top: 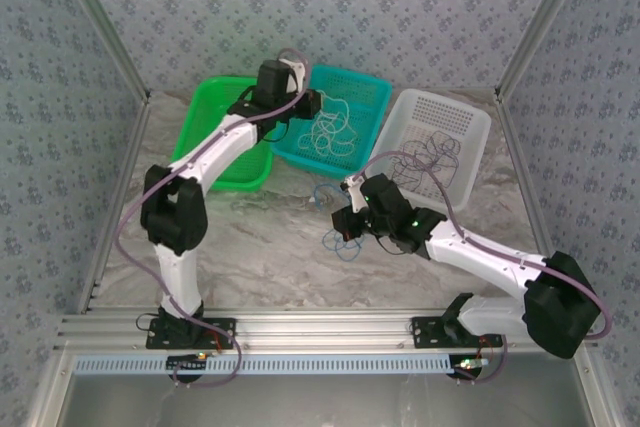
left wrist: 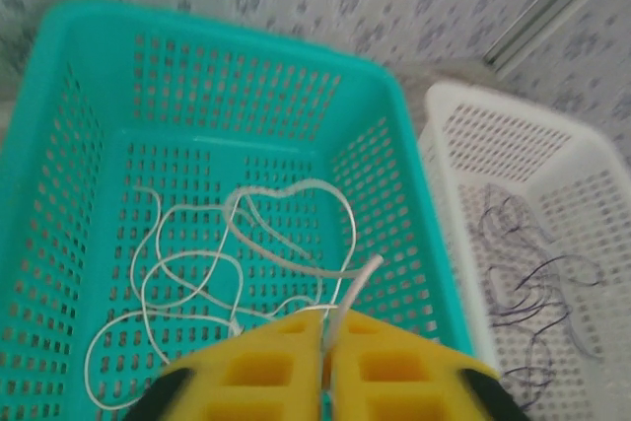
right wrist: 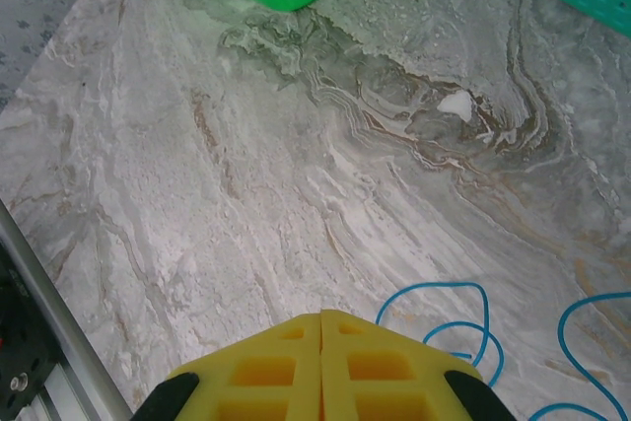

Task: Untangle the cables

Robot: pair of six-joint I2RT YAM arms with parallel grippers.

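A white cable (left wrist: 197, 263) lies in loose loops in the teal basket (left wrist: 217, 32). One end of it runs up between the yellow fingers of my left gripper (left wrist: 328, 327), which hangs over the basket's left side. Its jaws stand almost together, opening around that end. A blue cable (top: 340, 237) lies looped on the marble table, seen in the right wrist view just right of the fingers (right wrist: 473, 293). My right gripper (right wrist: 321, 317) is shut with nothing between its fingers, above the table beside those loops (top: 345, 209). A dark cable (left wrist: 532, 293) lies in the white basket (left wrist: 552, 125).
A green basket (top: 215, 97) stands left of the teal basket (top: 350, 75), and the white basket (top: 440, 102) stands to its right, all at the back of the table. Patterned walls with metal posts close in three sides. Bare marble (right wrist: 197, 194) spreads out left of the right gripper.
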